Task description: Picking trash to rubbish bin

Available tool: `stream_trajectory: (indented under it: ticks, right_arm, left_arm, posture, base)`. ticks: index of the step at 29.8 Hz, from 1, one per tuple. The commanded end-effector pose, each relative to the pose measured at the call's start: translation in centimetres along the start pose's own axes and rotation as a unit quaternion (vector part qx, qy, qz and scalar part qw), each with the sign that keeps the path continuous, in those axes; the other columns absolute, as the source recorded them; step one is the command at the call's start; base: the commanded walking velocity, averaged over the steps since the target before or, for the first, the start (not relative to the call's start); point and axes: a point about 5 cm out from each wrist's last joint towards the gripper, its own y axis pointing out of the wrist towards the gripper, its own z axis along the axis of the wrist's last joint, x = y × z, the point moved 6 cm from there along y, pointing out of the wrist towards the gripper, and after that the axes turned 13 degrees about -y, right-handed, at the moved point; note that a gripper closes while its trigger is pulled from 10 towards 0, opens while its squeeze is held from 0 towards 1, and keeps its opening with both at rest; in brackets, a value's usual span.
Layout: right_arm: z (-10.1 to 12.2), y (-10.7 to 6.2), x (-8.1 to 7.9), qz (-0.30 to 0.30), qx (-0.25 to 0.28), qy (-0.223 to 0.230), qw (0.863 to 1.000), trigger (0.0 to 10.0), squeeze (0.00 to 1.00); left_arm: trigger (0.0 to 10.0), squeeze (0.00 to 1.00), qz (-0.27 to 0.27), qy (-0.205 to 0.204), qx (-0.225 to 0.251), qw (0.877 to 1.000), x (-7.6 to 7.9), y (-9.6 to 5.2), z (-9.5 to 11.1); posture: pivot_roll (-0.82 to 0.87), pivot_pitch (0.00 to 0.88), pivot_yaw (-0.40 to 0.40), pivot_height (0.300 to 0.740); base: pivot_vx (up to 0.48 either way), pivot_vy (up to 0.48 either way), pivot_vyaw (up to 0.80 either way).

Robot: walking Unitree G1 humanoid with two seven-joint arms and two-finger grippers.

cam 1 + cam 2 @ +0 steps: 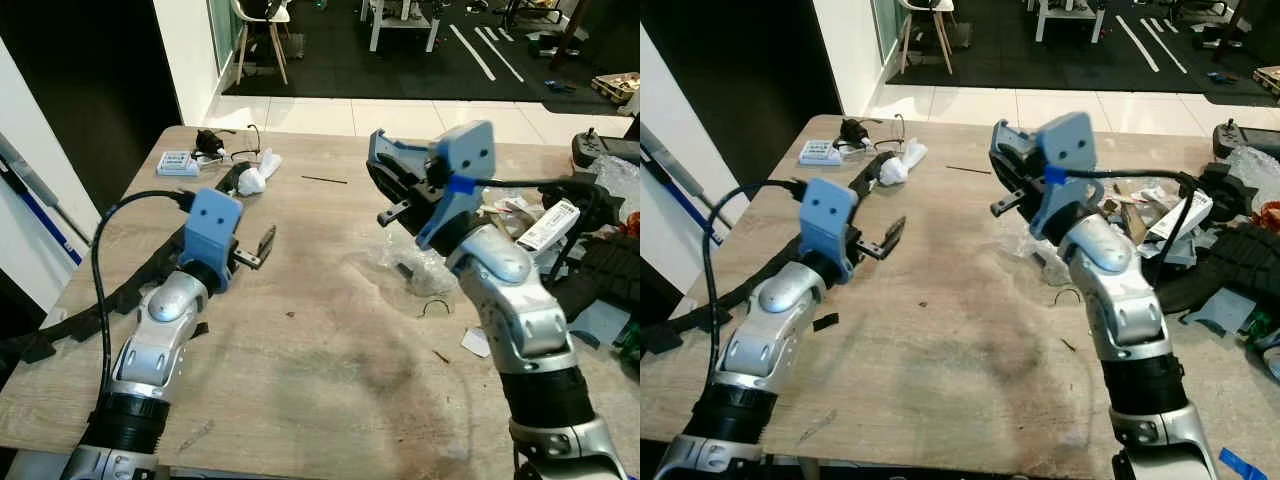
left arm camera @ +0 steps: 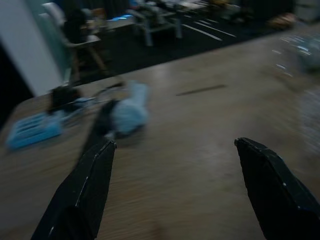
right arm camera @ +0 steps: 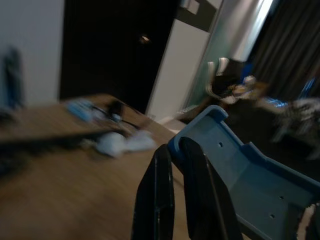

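Table point(image 1: 330, 330): pale wood, matt, visibly grained. Blue part point(image 3: 250, 170) between black matt fingers point(image 3: 157, 200): smooth plastic. Wrapper point(image 1: 415, 265): clear, glossy, crinkled film. Arm shells: polished silver metal.

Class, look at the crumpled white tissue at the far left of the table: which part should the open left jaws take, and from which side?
Grip the crumpled white tissue across its rounded lower lump, which looks narrower than the open left gripper. Come from the near side, where bare table lies; a black strap lies against its left.
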Motion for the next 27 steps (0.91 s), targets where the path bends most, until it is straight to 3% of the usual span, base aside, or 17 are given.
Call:
stream_trajectory:
  ticks: [1, 2, 3, 4, 5, 6, 14, 21, 23, 27]
  right_arm:
    - [-0.5, -0.1, -0.3, -0.006, -0.005, -0.049, 0.999, 6.9, 0.00]
    - [-0.5, -0.1, -0.3, -0.006, -0.005, -0.049, 0.999, 6.9, 0.00]
    - [-1.0, -0.3, 0.4, -0.035, -0.011, -0.030, 0.999, 4.3, 0.00]
    - [-1.5, -0.5, 1.0, -0.060, -0.018, -0.013, 0.998, 9.0, 0.00]
    - [-1.9, -0.7, 1.4, -0.078, -0.026, -0.003, 0.997, 9.0, 0.00]
    - [-2.6, -0.8, 1.5, -0.086, -0.042, -0.002, 0.995, 10.0, 0.00]
    - [-3.7, -1.2, 0.8, -0.092, -0.048, -0.003, 0.995, 10.0, 0.00]
    - [-4.2, -1.6, 0.9, -0.123, -0.041, 0.028, 0.991, 10.0, 0.00]
    - [-4.5, -1.7, 0.5, -0.124, -0.041, 0.035, 0.991, 10.0, 0.00]
    - [-4.4, -1.5, 0.0, -0.119, -0.038, 0.038, 0.991, 10.0, 0.00]
  left_arm:
    - [10.0, 0.00, 0.049, -0.029, 0.010, 0.998, -1.7, -0.6, 0.0]
    - [10.0, 0.00, 0.049, -0.029, 0.010, 0.998, -1.7, -0.6, 0.0]
    - [10.0, 0.00, 0.068, -0.049, 0.004, 0.996, -2.3, -0.6, -0.2]
    - [10.0, 0.00, 0.077, -0.061, 0.006, 0.995, -2.6, -0.7, -0.1]
    - [10.0, 0.00, 0.081, -0.069, 0.008, 0.994, -2.7, -0.7, 0.0]
    - [10.0, 0.00, 0.077, -0.072, 0.009, 0.994, -2.5, -0.7, 0.0]
    - [10.0, 0.00, 0.072, -0.075, 0.029, 0.994, -1.9, -0.6, 0.6]
    - [10.0, 0.00, 0.080, -0.064, 0.050, 0.993, -1.8, -0.5, 1.6]
    - [10.0, 0.00, 0.083, -0.023, 0.049, 0.995, -1.9, -0.7, 1.8]
    - [10.0, 0.00, 0.084, -0.012, 0.044, 0.995, -2.0, -1.1, 1.5]
  posture:
    - [0.04, 0.135, 0.023, 0.740]
    - [0.04, 0.135, 0.023, 0.740]
    - [0.05, 0.132, 0.023, 0.740]
    - [0.05, 0.131, 0.023, 0.740]
    - [0.05, 0.131, 0.023, 0.740]
    - [0.05, 0.131, 0.023, 0.740]
    - [0.04, 0.139, 0.025, 0.740]
    - [0.04, 0.140, 0.024, 0.740]
    - [0.05, 0.137, 0.021, 0.740]
    - [0.05, 0.140, 0.014, 0.740]
  base:
    - [0.000, 0.000, 0.00]
    - [0.000, 0.000, 0.00]
    - [0.000, 0.000, 0.00]
    - [0.000, 0.000, 0.00]
    - [0.000, 0.000, 0.00]
    - [0.000, 0.000, 0.00]
    - [0.000, 0.000, 0.00]
    - [0.000, 0.000, 0.00]
    - [0.000, 0.000, 0.00]
    - [0.000, 0.000, -0.50]
